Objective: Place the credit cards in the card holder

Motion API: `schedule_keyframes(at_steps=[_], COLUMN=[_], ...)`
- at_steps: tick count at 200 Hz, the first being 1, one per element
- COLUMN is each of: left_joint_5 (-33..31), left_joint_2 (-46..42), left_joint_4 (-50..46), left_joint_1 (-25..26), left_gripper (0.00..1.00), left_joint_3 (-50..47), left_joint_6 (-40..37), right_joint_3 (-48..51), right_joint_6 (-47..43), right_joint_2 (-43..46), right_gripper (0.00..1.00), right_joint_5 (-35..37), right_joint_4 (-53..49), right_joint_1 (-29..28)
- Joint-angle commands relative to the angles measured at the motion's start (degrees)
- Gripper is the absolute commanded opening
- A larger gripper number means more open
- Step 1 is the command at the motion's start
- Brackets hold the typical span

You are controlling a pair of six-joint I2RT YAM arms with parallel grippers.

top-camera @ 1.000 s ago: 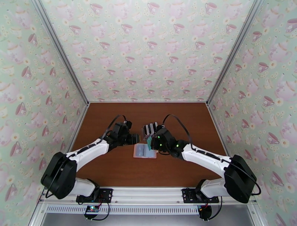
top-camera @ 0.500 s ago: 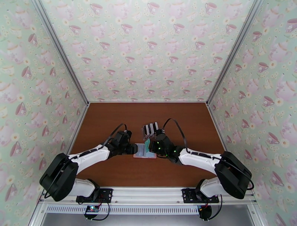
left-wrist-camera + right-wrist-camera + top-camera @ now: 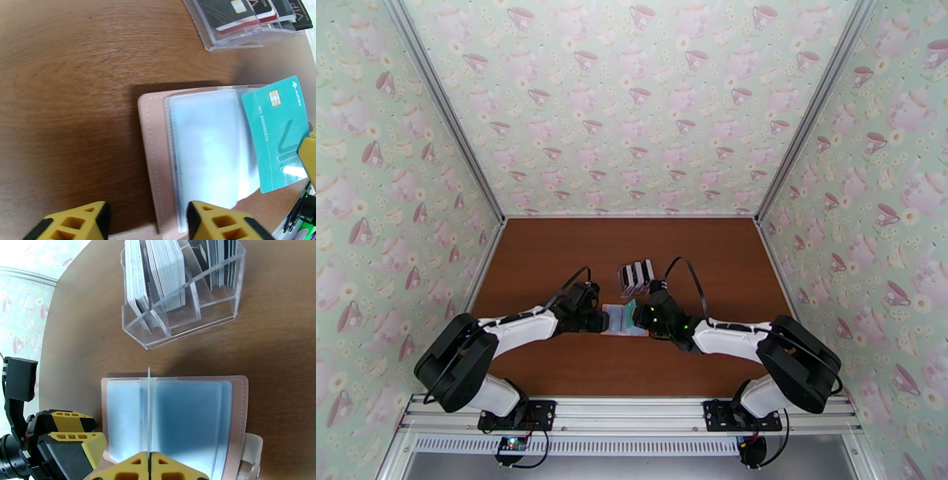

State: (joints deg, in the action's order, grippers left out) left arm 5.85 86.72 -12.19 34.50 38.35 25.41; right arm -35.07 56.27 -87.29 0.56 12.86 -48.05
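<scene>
1. From above, the open card holder (image 3: 626, 322) lies on the worktop (image 3: 553, 260), just nearer than the clear rack (image 3: 636, 274). The left gripper (image 3: 599, 320) is at its left edge and the right gripper (image 3: 640, 314) over its right half.
2. The left wrist view gives the teal card (image 3: 276, 134) face-on over the holder's right pockets. The left gripper's jaws stand apart astride the holder's pink edge.
3. The right wrist view gives that card edge-on, pinched in the closed right gripper.
</scene>
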Motion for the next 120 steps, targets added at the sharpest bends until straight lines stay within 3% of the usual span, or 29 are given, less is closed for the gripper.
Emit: schedule_keyframes(at_steps=[1,120], left_joint_5=[-0.6,-0.2], left_joint_2=[2.1,2.2], left_joint_4=[0.7,2.9], left_joint_1=[0.6,1.6], left_gripper=[0.47,0.42], left_joint_3=[0.2,-2.5], left_joint_6=[0.1,2.3], right_joint_3=[1.0,4.2], right_joint_6=[1.0,2.3], right_joint_2=[-1.2,-3.5], right_gripper=[0.08,0.12], right_joint_5=[-1.3,-1.1], right_joint_4=[3.6,7.3], right_joint_1=[-0.7,-1.0])
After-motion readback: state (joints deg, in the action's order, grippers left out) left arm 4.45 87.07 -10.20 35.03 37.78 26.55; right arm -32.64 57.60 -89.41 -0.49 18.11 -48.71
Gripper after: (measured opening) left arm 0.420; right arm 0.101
